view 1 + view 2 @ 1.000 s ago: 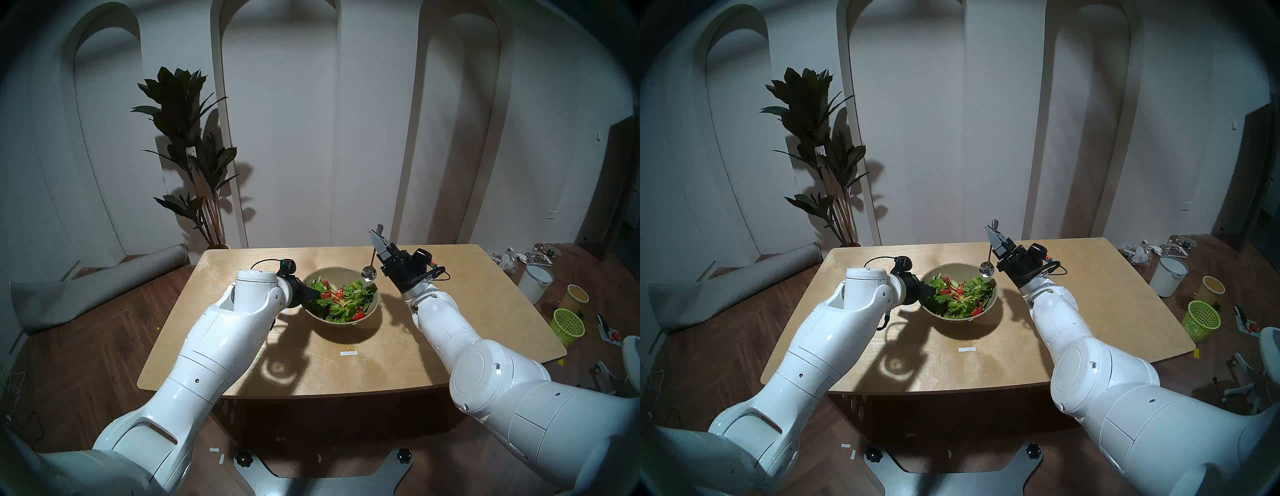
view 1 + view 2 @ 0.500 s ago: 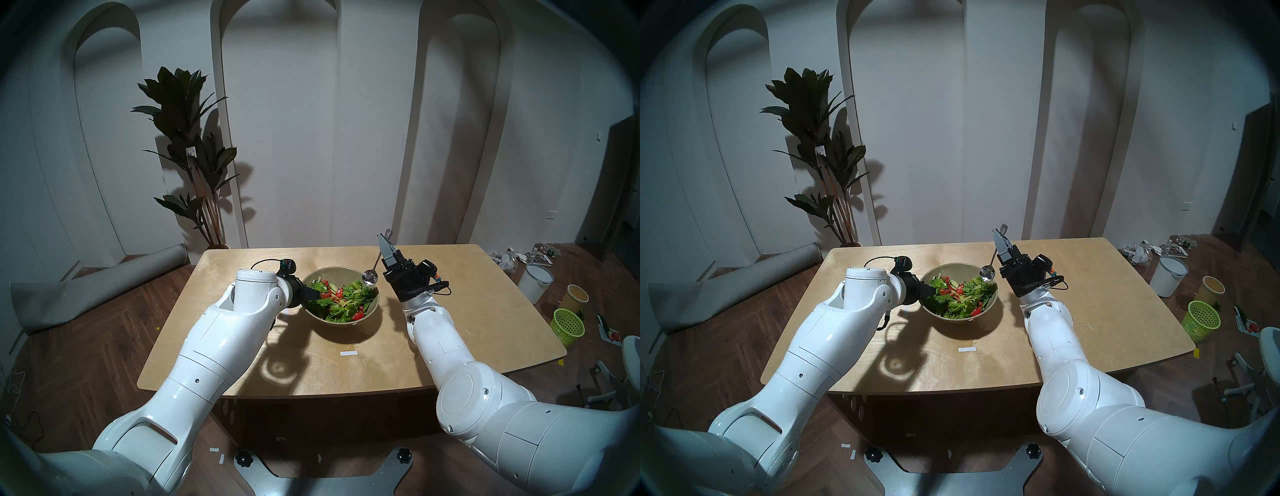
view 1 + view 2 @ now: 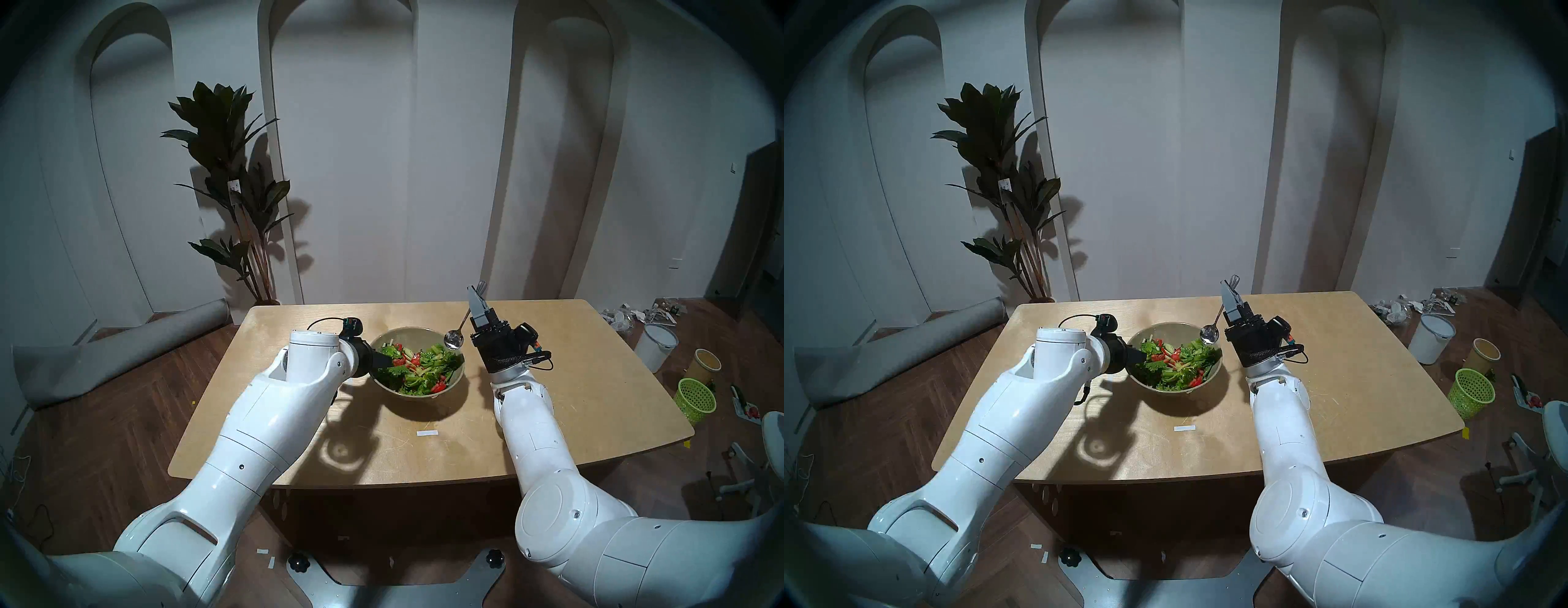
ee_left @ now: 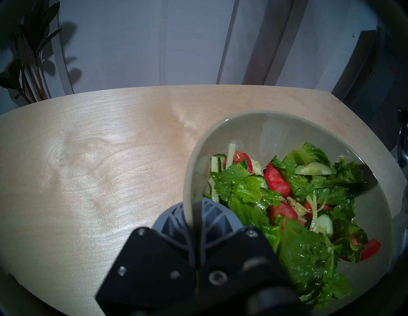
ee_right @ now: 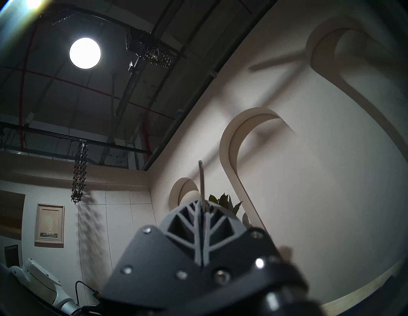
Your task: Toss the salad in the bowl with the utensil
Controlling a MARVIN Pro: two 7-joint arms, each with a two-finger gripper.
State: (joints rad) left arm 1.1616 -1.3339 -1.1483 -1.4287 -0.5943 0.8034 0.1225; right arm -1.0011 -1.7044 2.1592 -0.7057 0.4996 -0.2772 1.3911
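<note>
- Right gripper [image 3: 476,299] has swung upright and drifted right, clamped on the spoon [image 3: 453,339]; head now hangs over the bowl [image 3: 456,375] right rim.
- Left gripper [image 4: 194,211] unmoved, pinching the left rim (steadying).
- Salad [image 3: 418,367] untouched; letting go of the left rim comes next.

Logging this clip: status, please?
Left gripper shut on bowl rim. Right gripper shut on spoon, head above the salad. Nothing in the way.

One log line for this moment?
left pincer: shut on bowl rim | right pincer: shut on spoon handle | spoon head: above bowl's right rim
</note>
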